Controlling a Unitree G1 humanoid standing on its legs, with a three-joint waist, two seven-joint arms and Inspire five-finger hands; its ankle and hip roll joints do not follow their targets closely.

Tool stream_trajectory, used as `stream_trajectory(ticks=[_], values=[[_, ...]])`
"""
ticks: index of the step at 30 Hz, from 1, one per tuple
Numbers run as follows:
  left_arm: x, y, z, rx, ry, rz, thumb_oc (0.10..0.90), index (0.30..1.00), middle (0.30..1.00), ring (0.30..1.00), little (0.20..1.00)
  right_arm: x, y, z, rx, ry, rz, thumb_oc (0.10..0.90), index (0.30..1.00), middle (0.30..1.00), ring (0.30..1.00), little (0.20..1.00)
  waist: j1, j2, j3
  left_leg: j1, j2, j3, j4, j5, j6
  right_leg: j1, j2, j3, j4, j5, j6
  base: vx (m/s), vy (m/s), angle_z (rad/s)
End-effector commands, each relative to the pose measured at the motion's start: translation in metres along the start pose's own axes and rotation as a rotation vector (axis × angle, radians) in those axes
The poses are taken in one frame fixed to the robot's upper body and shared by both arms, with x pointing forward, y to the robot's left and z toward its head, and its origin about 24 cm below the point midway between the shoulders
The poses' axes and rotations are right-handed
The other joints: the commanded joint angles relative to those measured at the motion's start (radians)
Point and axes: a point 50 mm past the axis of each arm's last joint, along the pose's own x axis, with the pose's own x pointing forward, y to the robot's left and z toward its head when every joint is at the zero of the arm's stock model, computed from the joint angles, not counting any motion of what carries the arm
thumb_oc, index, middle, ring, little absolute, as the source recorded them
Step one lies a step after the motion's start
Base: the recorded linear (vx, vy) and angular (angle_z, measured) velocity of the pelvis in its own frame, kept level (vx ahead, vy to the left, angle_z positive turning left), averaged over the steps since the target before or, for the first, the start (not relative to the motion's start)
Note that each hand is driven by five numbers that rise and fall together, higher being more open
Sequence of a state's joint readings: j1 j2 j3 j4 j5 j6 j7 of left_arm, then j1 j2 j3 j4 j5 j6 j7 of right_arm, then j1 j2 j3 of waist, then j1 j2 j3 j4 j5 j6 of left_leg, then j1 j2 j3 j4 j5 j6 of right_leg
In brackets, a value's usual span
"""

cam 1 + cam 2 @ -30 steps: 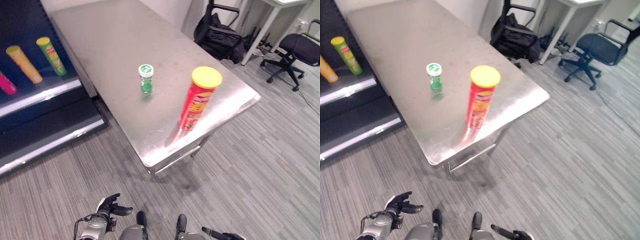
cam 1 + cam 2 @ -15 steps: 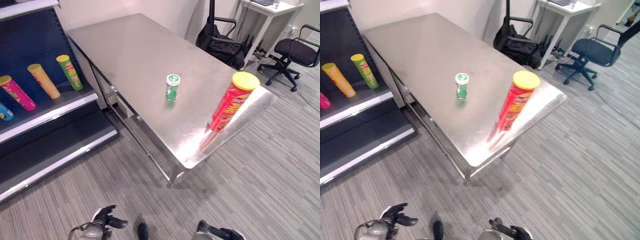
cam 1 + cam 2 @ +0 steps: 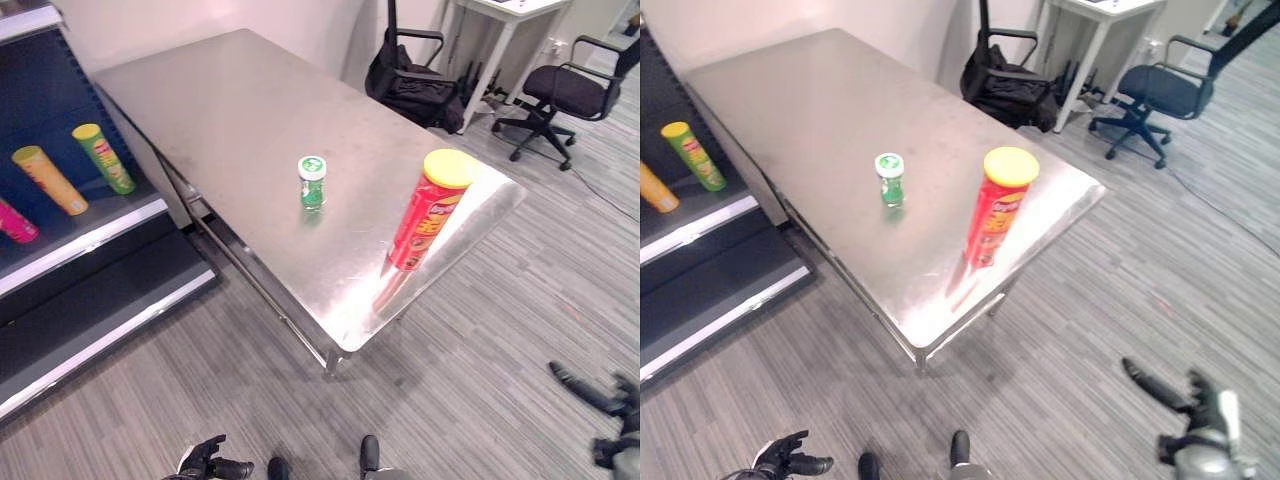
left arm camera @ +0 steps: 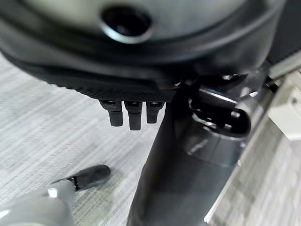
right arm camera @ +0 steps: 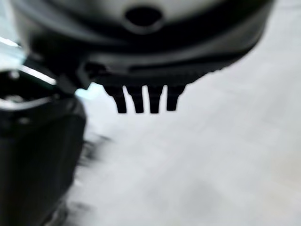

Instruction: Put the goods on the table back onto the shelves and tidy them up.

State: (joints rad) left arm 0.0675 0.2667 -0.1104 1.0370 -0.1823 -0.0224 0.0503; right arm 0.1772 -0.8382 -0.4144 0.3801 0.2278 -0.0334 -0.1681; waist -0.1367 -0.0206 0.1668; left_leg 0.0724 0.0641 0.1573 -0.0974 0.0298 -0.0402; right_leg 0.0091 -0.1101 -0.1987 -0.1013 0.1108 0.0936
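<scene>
While both arms hang low over the grey striped floor (image 3: 480, 380), the goods sit untouched on the long brushed-steel table (image 3: 230, 110). A tall red cylindrical crisp can with a yellow lid (image 3: 428, 210) stands upright near the table's near corner, its reflection running toward the edge. Well apart from it, nearer the middle of the tabletop, stands a small green bottle with a white-and-green cap (image 3: 312, 183), also upright.

To the robot's left is the dark blue shelving unit with pale metal shelf edges (image 3: 80, 235). On one shelf stand a green can (image 3: 103, 158), an orange can (image 3: 48, 180) and a pink can (image 3: 15, 220), side by side.

The left hand (image 3: 212, 463) shows at the bottom edge, fingers loosely spread, holding nothing. The right hand (image 3: 1200, 420) is low at the right — fingers straight and empty.

Beyond the table are a black bag on a chair (image 3: 415, 85), a black swivel office chair (image 3: 565, 90) and a white desk (image 3: 500, 20).
</scene>
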Motion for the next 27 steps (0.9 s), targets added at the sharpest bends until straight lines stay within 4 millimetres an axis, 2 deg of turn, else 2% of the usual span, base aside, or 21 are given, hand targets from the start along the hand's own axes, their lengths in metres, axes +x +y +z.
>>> stream_trajectory(ticks=[1, 2, 3, 7, 10, 17, 27], values=[[0.006, 0.014, 0.023, 0.062, -0.06, 0.02, 0.8, 0.9, 0.9, 0.9, 0.9, 0.016, -0.001, 0.069, 0.215, -0.319, 0.052, 0.8, 0.9, 0.9, 0.9, 0.9, 0.047, -0.033, -0.034, 0.003, 0.033, 0.023, 0.011, -0.043, -0.053, 0.023, -0.042, 0.006, 0.018, -0.069, 0.075, 0.08, -0.069, -0.14], [0.005, 0.015, 0.021, 0.078, -0.054, 0.004, 0.8, 0.9, 0.9, 0.9, 0.9, 0.017, -0.008, 0.111, 0.255, -0.477, 0.133, 0.8, 0.9, 0.9, 0.9, 0.9, 0.052, -0.036, -0.045, 0.013, 0.042, 0.032, 0.01, -0.045, -0.061, 0.029, -0.037, 0.006, 0.017, -0.076, 0.073, 0.08, -0.068, -0.11], [0.005, 0.015, 0.021, 0.077, -0.054, 0.004, 0.8, 0.9, 0.9, 0.9, 0.9, 0.017, -0.008, 0.111, 0.255, -0.477, 0.134, 0.8, 0.9, 0.9, 0.9, 0.9, 0.051, -0.035, -0.044, 0.013, 0.042, 0.032, 0.01, -0.045, -0.061, 0.03, -0.037, 0.007, 0.017, -0.076, 0.073, 0.07, -0.068, 0.0], [0.004, 0.013, 0.015, 0.107, -0.043, -0.024, 0.8, 0.9, 0.9, 0.9, 0.9, 0.009, -0.006, 0.158, 0.285, -0.658, 0.272, 0.8, 0.9, 0.9, 0.9, 0.9, 0.056, -0.034, -0.059, 0.026, 0.053, 0.041, 0.01, -0.047, -0.07, 0.04, -0.03, 0.005, 0.016, -0.084, 0.07, 0.04, -0.036, 0.05], [0.004, 0.009, 0.013, 0.139, -0.04, -0.047, 0.8, 0.9, 0.9, 0.9, 0.9, 0.002, 0.006, 0.181, 0.349, -0.755, 0.373, 0.8, 0.9, 0.9, 0.9, 0.9, 0.063, -0.029, -0.071, 0.035, 0.06, 0.047, 0.01, -0.049, -0.076, 0.053, -0.026, 0.001, 0.014, -0.091, 0.068, 0.06, -0.037, 0.01], [0.003, 0.005, 0.013, 0.171, -0.053, -0.075, 0.8, 0.9, 0.9, 0.9, 0.9, -0.014, 0.025, 0.213, 0.33, -0.866, 0.587, 0.8, 0.9, 0.9, 0.9, 0.9, 0.078, -0.025, -0.084, 0.041, 0.064, 0.045, 0.01, -0.047, -0.082, 0.069, -0.025, -0.013, 0.014, -0.101, 0.065, 0.02, -0.008, 0.0], [0.002, 0.004, 0.005, 0.188, -0.036, -0.072, 0.8, 0.9, 0.9, 0.9, 0.9, -0.015, 0.043, 0.234, 0.207, -0.919, 0.64, 0.8, 0.9, 0.9, 0.9, 0.9, 0.1, -0.023, -0.096, 0.043, 0.059, 0.036, 0.01, -0.049, -0.081, 0.083, -0.033, -0.031, 0.014, -0.101, 0.066, 0.01, 0.0, 0.03]])
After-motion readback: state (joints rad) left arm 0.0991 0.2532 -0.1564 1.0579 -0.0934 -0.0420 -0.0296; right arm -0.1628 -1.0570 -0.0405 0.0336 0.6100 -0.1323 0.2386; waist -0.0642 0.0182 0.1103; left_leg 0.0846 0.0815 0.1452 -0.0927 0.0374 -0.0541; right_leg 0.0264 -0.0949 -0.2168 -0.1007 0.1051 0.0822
